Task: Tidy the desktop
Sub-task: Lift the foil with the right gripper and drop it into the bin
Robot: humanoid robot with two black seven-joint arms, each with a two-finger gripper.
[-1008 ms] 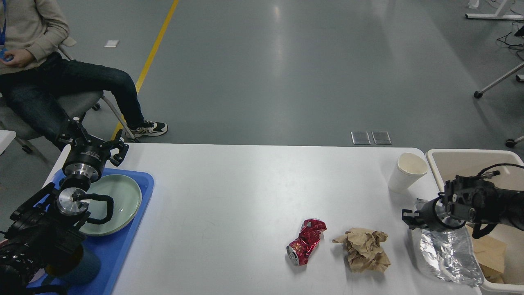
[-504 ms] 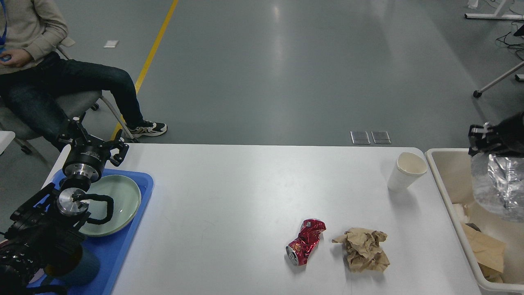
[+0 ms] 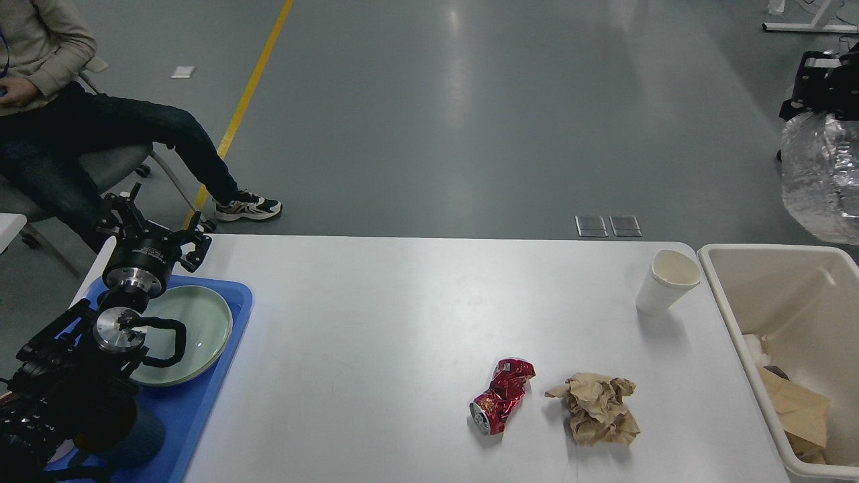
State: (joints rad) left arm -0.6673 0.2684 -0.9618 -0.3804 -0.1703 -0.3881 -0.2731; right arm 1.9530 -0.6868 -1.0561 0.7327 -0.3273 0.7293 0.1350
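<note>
The white desktop (image 3: pixel 402 315) holds a crushed red can (image 3: pixel 502 396), a crumpled brown paper (image 3: pixel 596 409) beside it, and a white paper cup (image 3: pixel 666 282) near the far right corner. My right gripper (image 3: pixel 817 79) is at the upper right, high above the cream bin (image 3: pixel 728 282). It is shut on a crinkled silver foil bag (image 3: pixel 822 178) that hangs below it. My left gripper (image 3: pixel 153 225) is open and empty over the far end of the blue tray (image 3: pixel 201 402).
A pale green plate (image 3: pixel 198 322) lies in the blue tray, partly hidden by my left arm. The cream bin holds brown paper scraps (image 3: pixel 798 406). A person (image 3: pixel 80 127) sits on a chair beyond the table's left corner.
My right gripper has lifted the foil bag from the table's right edge up and away, now high above the bin. The left arm has not moved.
</note>
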